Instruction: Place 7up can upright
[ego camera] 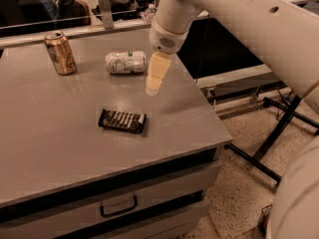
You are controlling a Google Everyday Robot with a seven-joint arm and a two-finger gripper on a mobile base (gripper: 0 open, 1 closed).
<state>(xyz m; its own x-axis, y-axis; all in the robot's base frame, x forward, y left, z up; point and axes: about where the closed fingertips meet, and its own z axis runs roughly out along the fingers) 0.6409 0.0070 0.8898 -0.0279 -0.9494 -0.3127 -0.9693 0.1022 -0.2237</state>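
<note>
The 7up can (125,62) is pale whitish-silver with faint green marks. It lies on its side at the back of the grey table (60,143). My gripper (155,79) hangs from the white arm just right of the can, close to its right end and above the table top. Its cream fingers (157,68) point down. It holds nothing.
A gold can (60,52) stands upright at the back left. A dark snack packet (122,120) lies flat in the middle of the table. The table's right edge drops to a speckled floor with black stand legs (271,143). A drawer with a handle (118,207) faces front.
</note>
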